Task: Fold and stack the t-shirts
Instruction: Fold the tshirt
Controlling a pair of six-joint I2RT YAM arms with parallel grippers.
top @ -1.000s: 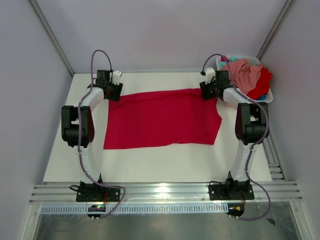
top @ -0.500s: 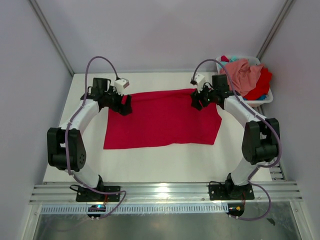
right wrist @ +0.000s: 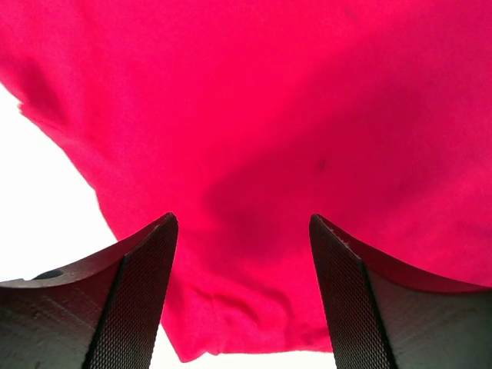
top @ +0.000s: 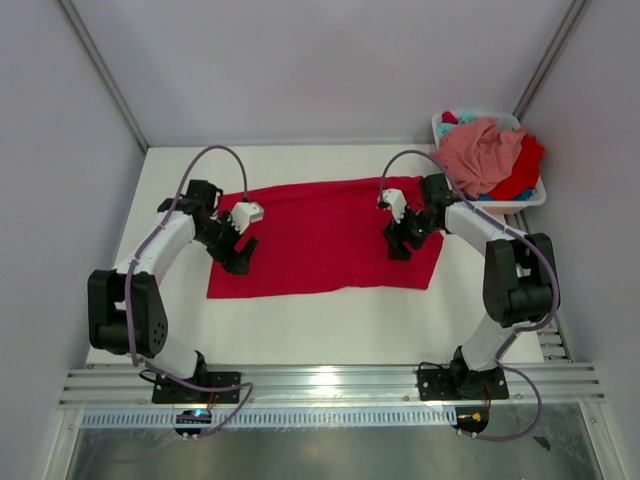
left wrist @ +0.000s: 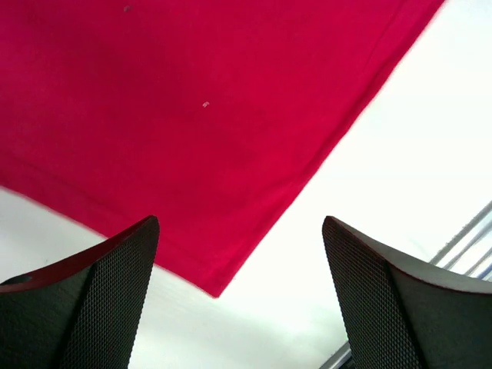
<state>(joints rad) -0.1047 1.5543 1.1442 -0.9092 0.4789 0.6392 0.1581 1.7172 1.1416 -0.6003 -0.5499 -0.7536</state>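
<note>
On the white table [top: 300, 325] a red shirt [top: 320, 235] is lying flat, spreading as a wide 4-sided sheet across the middle; its far edge is running fairly straight from left to right, and its near edge is sitting well apart from the 2 arm bases. Over the shirt's left side the left gripper [top: 238, 256] is hovering, pointing down near the near-left corner; from the left wrist view its fingers [left wrist: 100, 300] are standing wide apart with nothing between them; below the gap a corner of the red cloth is ending in a point against bare table. Over the right part of the shirt, just inside its right edge, the right gripper [top: 398, 246] is hanging, also pointing down; its fingers [right wrist: 115, 307] are likewise standing wide and holding nothing; red cloth, lightly rumpled, is filling most of that wrist view, with a strip of table showing at the left. Whether either gripper is touching the cloth, I cannot tell. At the far right corner a basket [top: 532, 200] is sitting just beyond the right arm; a pink shirt [top: 480, 150] is heaping over its top, a second red shirt [top: 525, 165] is bulging over the right rim, and a bit of teal cloth [top: 466, 119] is peeking out at the far side.
</note>
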